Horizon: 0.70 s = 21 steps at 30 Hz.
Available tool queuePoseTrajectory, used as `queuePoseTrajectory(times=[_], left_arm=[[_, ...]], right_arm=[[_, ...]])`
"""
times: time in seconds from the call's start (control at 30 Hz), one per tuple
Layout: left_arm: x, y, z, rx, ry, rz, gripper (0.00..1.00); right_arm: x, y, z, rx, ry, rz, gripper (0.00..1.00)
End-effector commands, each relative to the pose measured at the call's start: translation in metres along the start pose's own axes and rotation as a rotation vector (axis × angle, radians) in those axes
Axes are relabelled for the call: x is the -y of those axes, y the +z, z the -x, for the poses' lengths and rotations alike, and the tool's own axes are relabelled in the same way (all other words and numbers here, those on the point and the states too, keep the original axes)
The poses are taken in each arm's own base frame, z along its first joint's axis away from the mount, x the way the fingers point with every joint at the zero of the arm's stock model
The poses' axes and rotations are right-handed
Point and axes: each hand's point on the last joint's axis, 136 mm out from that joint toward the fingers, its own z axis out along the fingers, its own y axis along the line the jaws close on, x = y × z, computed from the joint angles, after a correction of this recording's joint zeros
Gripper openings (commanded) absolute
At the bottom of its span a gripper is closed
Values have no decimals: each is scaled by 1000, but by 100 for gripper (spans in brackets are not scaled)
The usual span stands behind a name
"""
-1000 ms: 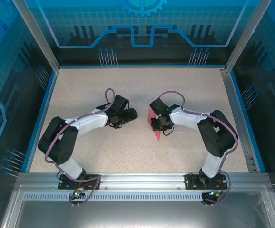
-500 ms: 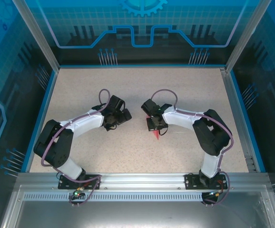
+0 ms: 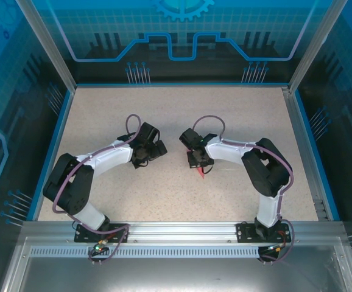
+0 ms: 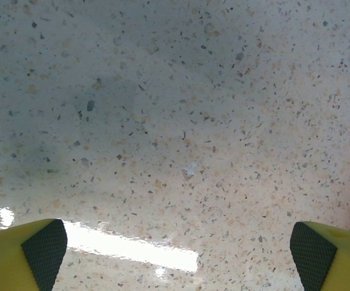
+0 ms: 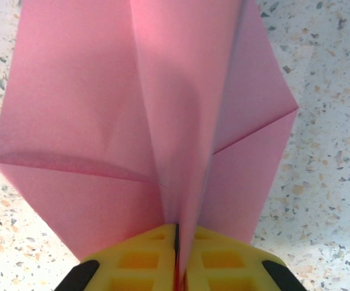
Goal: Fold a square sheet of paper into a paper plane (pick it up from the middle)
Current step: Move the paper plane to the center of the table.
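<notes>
The pink paper plane (image 5: 163,109) is folded along a centre crease, with a flap spreading to each side. My right gripper (image 5: 177,233) is shut on that crease, its yellow fingers (image 5: 138,260) pressed together on the paper. From above, only a red tip of the paper plane (image 3: 201,174) sticks out below the right gripper (image 3: 197,159), near the table's middle. My left gripper (image 3: 154,149) stands a short way to the left of it. In the left wrist view, the left gripper (image 4: 178,248) is open wide over bare speckled table, with nothing between its pads (image 4: 45,245).
The speckled table (image 3: 164,109) has a blue rim and is walled by blue panels at the back and sides. An aluminium rail (image 3: 182,230) runs along the near edge by the arm bases.
The right gripper has turned a little over the paper, and less pink shows from above. The left gripper has drawn back to the left and opened slightly wider.
</notes>
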Motion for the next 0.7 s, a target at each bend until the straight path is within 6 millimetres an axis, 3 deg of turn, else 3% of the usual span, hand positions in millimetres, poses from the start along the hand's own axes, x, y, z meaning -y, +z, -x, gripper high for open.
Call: queuePoseTrajectory(times=[0.0,0.1,0.3,0.67], left_arm=[[-14,-7,5,18,-13,40,98],[-17,-8,6,20,-16,43,99],[-24,-10,7,25,-32,49,99],[-37,-18,6,29,-45,66,98]], right_arm=[[2,30,-29,-84,33,-4,9],[1,15,-15,-35,35,5,9],[-13,-13,34,59,34,73,9],[-20,11,103,93,63,61,8]])
